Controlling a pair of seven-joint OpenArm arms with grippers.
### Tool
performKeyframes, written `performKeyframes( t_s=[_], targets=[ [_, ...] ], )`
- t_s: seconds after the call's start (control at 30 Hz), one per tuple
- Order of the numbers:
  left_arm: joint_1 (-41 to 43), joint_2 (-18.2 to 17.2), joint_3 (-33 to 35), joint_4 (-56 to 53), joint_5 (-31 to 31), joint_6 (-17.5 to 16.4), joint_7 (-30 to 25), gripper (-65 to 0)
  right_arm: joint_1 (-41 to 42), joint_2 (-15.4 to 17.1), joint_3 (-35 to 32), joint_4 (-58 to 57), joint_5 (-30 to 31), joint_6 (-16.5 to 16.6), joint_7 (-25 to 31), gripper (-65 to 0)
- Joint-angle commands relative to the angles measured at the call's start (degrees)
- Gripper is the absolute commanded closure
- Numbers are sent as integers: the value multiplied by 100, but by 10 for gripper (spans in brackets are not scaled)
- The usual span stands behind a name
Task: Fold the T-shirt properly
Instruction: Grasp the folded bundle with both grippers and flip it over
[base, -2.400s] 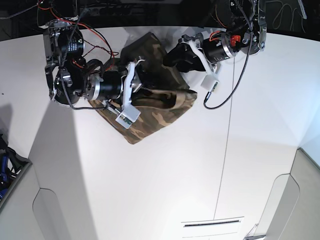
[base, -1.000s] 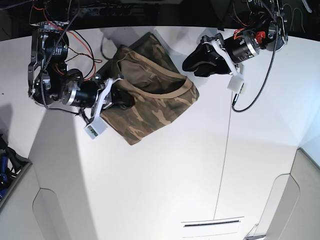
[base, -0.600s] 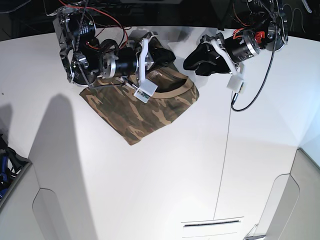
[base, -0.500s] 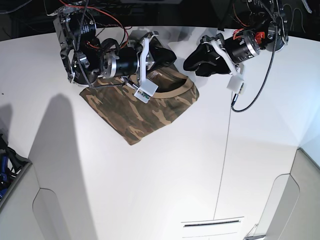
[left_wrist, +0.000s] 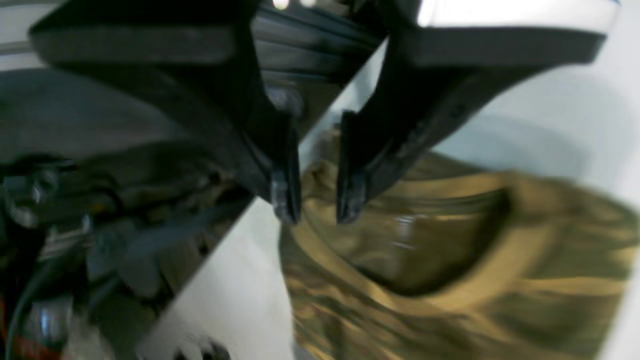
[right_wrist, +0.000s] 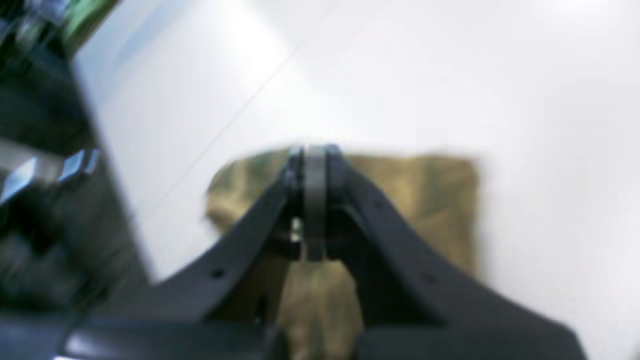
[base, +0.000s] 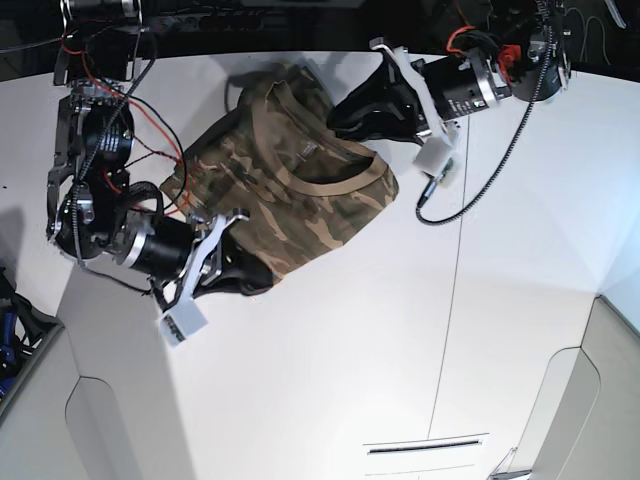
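Observation:
The camouflage T-shirt (base: 300, 200) lies folded at the back of the white table, its tan collar (base: 345, 185) facing the right. It also shows in the left wrist view (left_wrist: 450, 260) and the right wrist view (right_wrist: 425, 200). My left gripper (base: 335, 122) hovers at the shirt's back right edge. In its wrist view (left_wrist: 315, 205) the jaws stand a narrow gap apart above the collar (left_wrist: 500, 260), with nothing between them. My right gripper (base: 262, 278) is at the shirt's front corner. In its wrist view (right_wrist: 307, 165) it is shut over the cloth, and a grip on the cloth does not show.
The white table (base: 400, 350) has a thin seam line (base: 447, 320) running front to back and a slot (base: 425, 447) near its front edge. Dark cables and gear line the back edge. A blue object (base: 8, 330) sits past the left edge.
My right arm swung from the shirt's back edge round to its front corner. My left gripper rose over the shirt's back right edge. The shirt's back part is now less hidden by my right arm.

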Motion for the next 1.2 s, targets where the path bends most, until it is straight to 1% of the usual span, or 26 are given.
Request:
performKeyframes(
  t_s=[0.0, 0.07, 0.13, 0.23, 0.3, 0.33, 0.4, 0.5, 0.57, 0.67, 0.73, 0.83, 0.93, 1.07, 1.17],
  targets=[
    [-7, -2, 186, 101, 46, -73, -208, -133, 153, -9, 57, 37, 9, 42, 229, 0],
    [-9, -2, 610, 98, 592, -73, -516, -133, 269, -13, 68, -114, -162, 39, 433, 0],
    [-11, 0, 1038, 72, 1209, -73, -894, -128, 404, -13, 50, -387, -188, 39, 645, 0],
    [-13, 13, 1646, -79, 2111, -73, -1421, -43, 682, -15, 37, -994, -223, 42, 1014, 0],
    [-48, 15, 1974, -267, 2553, -73, -1696, -20, 911, -15, 33, -1499, -221, 42, 1187, 0],
    [-103, 15, 2105, -404, 2691, -48, -1775, -20, 1047, -26, 22, -1775, -225, 42, 1250, 0],
    [-249, 13, 2295, -721, 2883, 170, -1888, -20, 1294, -87, 0, -2304, -247, 46, 1268, 0],
    [-525, 17, 2420, -1244, 2944, 446, -1952, -20, 1604, -229, -103, -3032, -365, 111, 1270, 0],
    [-669, 15, 2422, -1528, 2944, 505, -1950, -20, 1759, -302, -306, -3429, -487, 133, 1276, 0],
    [-811, 13, 2422, -1792, 3108, 520, -1943, -20, 1928, -313, -885, -3901, -739, 131, 1447, 0],
    [-855, 9, 2404, -1878, 3298, 522, -1932, -20, 1993, -310, -1300, -4072, -997, 129, 1589, 0],
    [-850, 9, 2186, -1919, 3445, 522, -1794, -20, 2017, -280, -1799, -4142, -1285, 127, 1596, 0],
    [-852, 7, 1770, -1923, 3442, 522, -1646, -20, 2006, -155, -2061, -4142, -1290, 125, 1593, 0],
    [-955, -4, 1058, -1928, 3434, 527, -1661, -20, 2006, 116, -2085, -4140, -1132, 85, 1493, 0],
    [-1257, -4, 682, -2061, 3434, 719, -1827, -20, 2002, 354, -2081, -4140, -776, 87, 1276, 0]
  ],
)
